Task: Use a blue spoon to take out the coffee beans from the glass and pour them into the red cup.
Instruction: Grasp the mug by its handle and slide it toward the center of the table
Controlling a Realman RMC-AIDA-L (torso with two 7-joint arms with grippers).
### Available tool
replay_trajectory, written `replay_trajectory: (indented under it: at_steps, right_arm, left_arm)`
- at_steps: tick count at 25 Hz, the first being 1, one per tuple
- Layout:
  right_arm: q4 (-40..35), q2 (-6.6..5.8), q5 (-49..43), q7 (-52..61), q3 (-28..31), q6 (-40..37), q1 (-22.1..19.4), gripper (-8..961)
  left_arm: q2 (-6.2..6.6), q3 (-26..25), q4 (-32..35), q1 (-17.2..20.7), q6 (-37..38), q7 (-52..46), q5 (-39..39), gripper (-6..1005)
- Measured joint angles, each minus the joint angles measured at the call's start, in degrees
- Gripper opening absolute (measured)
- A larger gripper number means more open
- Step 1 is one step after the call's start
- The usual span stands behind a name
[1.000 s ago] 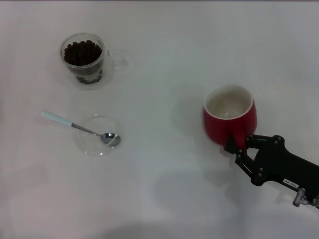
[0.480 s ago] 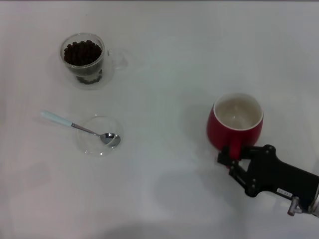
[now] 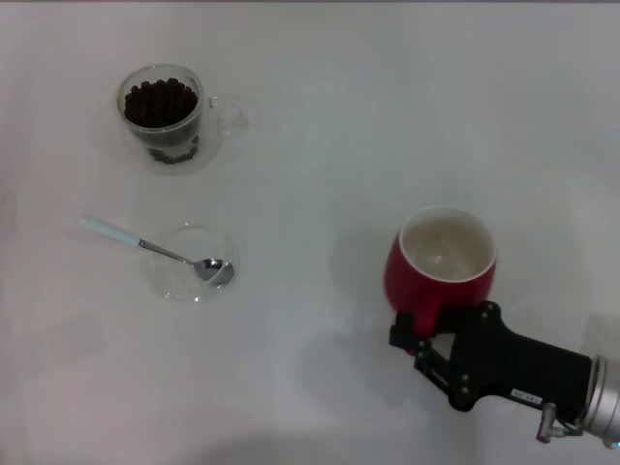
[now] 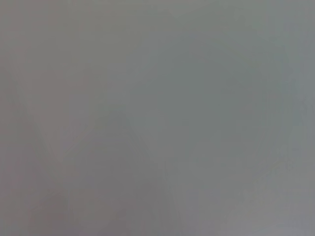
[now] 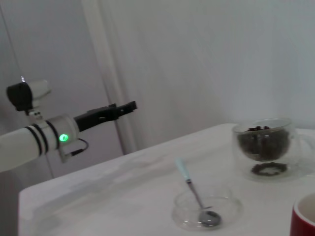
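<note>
Setup step: right gripper [image 3: 418, 334] clamps red cup [image 3: 441, 262] handle, near tabletop [image 3: 320, 116] front-right edge. Blue spoon [image 3: 155, 247] untouched; left gripper [image 5: 129, 105] off-table, can't tell its state. Next: fetch spoon.

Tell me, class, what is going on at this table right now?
The right gripper holds the red cup by its handle, near the robot's side of the table. The cup is empty. The glass on the far left is full of coffee beans. The blue spoon lies untouched, its bowl resting in a small clear dish. The left gripper hangs off beyond the table's edge, seen only in the right wrist view. No beans have been scooped yet.
</note>
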Motion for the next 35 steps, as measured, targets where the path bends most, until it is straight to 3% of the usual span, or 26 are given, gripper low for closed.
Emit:
replay_trajectory:
  at_steps: [15,27,35]
  right_arm:
    - [-5.3,0.09,0.0,0.4,-5.2,3.7,0.9,135]
    - [-2.3,-0.06,0.6,0.5,-4.5,4.4,1.0,136]
    - [0.5,-0.36,0.7,2.0,-3.9,2.6,0.9,294]
  left_arm:
    - [-0.04,0.0,0.0,0.0,0.0,0.1,0.8,893]
    - [-0.11,0.0,0.0,0.2,0.0,0.1,1.4,892]
    - [-0.12,0.0,0.0,0.2,0.0,0.1,1.4,893]
